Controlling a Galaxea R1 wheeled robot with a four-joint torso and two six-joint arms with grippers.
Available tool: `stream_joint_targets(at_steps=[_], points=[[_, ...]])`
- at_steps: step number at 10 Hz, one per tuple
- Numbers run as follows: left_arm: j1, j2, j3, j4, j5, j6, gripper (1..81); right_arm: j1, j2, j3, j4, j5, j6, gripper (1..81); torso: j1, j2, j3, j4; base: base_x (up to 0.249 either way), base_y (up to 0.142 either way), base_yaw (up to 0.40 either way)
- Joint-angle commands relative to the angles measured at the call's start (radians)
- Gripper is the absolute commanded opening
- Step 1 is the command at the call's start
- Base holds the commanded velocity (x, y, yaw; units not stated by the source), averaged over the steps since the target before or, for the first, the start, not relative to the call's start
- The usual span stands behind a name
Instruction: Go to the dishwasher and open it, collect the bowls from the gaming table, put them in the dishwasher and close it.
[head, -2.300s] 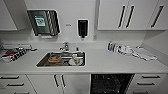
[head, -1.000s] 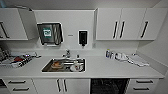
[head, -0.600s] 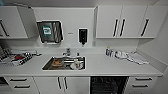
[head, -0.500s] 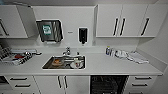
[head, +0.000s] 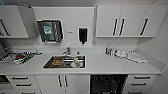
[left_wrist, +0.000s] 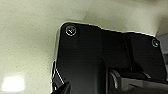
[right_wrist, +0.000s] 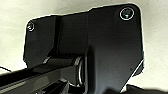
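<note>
Dishwasher (head: 108, 84) sits open and dark under the white desk (head: 100, 65), right of the sink (head: 65, 62) and beside the drawers (head: 140, 81). Whether either tool is wide or narrow cannot be told.

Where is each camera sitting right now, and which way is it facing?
Head view: high on the robot, facing forward and down at the counter, sink and dark dishwasher opening below.
Left wrist view: on the left arm, facing its own dark plate against a pale surface.
Right wrist view: on the right arm, likewise facing its dark plate.
Both wrist views share that pale backdrop.
</note>
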Motion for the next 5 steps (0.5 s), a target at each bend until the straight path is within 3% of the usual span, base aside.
stream_joint_targets(at_steps=[1, 2, 3, 5], points=[[-0.052, -0.010, -0.002, 0.011, 0.048, 0.010, 81.1, 0.059, -0.005, 0.001, -0.008, -0.058, -0.002, 81.1, -0.020, 0.098, 0.077, 0.000, 0.000, 0.000, 0.000], [-0.052, -0.010, -0.002, 0.010, 0.048, 0.010, 81.1, 0.059, -0.005, 0.001, -0.008, -0.058, -0.002, 81.1, -0.020, 0.133, 0.101, 0.000, 0.000, 0.000, 0.000], [-0.052, -0.010, -0.002, 0.010, 0.048, 0.010, 81.1, 0.059, -0.005, 0.001, -0.008, -0.058, -0.002, 81.1, -0.006, 0.063, 0.045, 0.000, 0.000, 0.000, 0.000], [-0.052, -0.010, -0.002, 0.010, 0.046, 0.010, 81.1, 0.060, -0.005, 0.000, -0.008, -0.057, -0.002, 81.1, -0.010, 0.103, 0.079, 0.000, 0.000, 0.000, 0.000]])
